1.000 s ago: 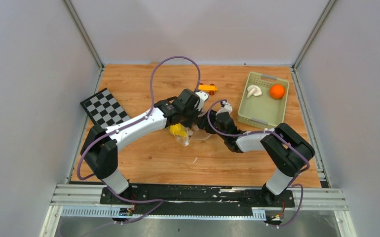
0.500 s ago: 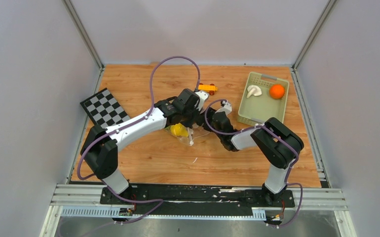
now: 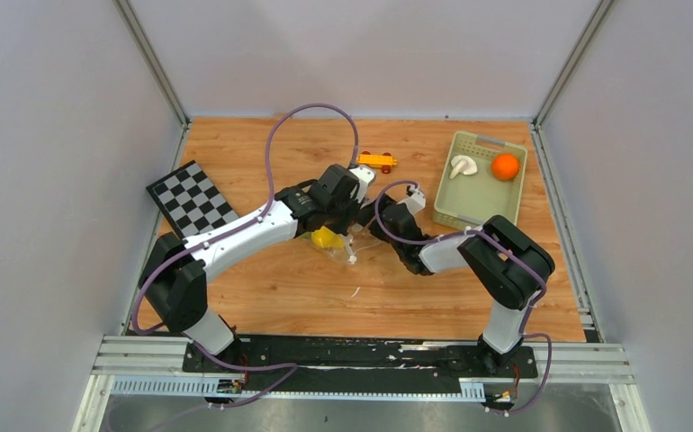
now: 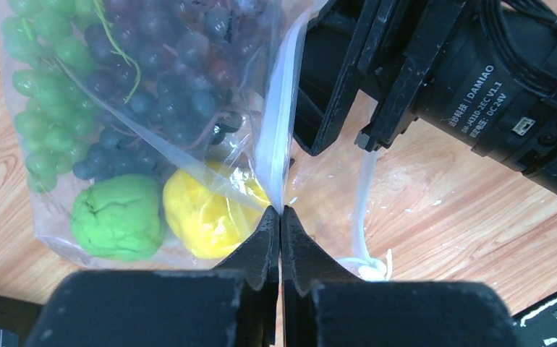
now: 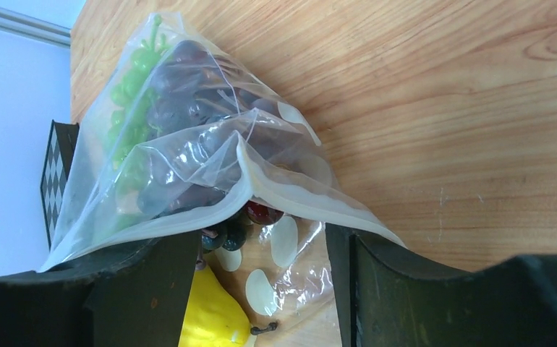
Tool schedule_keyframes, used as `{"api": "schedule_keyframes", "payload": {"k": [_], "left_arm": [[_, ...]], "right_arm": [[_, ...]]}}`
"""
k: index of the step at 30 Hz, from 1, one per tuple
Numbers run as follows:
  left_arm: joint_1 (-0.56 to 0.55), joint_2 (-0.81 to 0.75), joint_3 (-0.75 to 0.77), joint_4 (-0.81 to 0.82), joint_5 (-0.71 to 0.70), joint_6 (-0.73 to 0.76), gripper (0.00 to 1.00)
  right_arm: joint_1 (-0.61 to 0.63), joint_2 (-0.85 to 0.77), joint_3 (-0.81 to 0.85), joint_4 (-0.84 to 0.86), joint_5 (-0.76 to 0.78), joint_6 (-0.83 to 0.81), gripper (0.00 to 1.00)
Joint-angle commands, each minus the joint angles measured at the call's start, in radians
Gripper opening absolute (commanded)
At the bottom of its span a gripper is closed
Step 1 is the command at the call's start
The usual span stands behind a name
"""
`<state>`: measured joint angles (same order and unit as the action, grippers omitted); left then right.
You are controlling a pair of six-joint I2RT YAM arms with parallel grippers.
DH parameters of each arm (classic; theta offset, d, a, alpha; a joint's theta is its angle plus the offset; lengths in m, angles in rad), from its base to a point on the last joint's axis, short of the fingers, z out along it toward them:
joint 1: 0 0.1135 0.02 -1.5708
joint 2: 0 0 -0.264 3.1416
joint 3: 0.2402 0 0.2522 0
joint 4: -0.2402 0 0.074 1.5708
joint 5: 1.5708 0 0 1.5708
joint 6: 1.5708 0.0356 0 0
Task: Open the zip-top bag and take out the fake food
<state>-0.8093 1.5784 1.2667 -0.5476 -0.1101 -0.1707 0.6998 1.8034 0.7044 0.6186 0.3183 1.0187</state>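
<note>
A wood-grain bench is enclosed by plain pale grey walls, with a metal rail fixed along its near edge.

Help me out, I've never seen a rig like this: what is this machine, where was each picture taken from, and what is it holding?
These are two robot arms, left and right, bolted to a wooden table. The wide picture comes from a camera overhead; the two close-ups come from a camera on each wrist. The left pincer is shut on the edge of a zip-top bag that holds purple grapes, green grapes, a yellow pear and a green piece. The right pincer is open, the bag's rim between its jaws. Nearby: a tray with a white mushroom and an orange ball, a toy car, a checkered board.
</note>
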Motion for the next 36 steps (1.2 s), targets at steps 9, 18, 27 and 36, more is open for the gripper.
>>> {"api": "schedule_keyframes", "payload": {"k": [9, 18, 27, 36], "left_arm": [[-0.002, -0.017, -0.015, 0.025, 0.028, 0.000, 0.00], [-0.002, 0.005, -0.003, 0.008, 0.040, 0.004, 0.00], [-0.002, 0.006, 0.000, 0.005, 0.035, 0.005, 0.00], [-0.002, 0.005, 0.005, -0.003, 0.003, 0.014, 0.00]], "right_arm": [[0.003, 0.072, 0.004, 0.336, -0.005, -0.106, 0.56], [0.004, 0.111, 0.026, 0.286, 0.085, -0.134, 0.54], [-0.004, 0.158, 0.058, 0.380, -0.065, -0.206, 0.39], [-0.005, 0.037, 0.003, 0.355, -0.141, -0.262, 0.00]]}}
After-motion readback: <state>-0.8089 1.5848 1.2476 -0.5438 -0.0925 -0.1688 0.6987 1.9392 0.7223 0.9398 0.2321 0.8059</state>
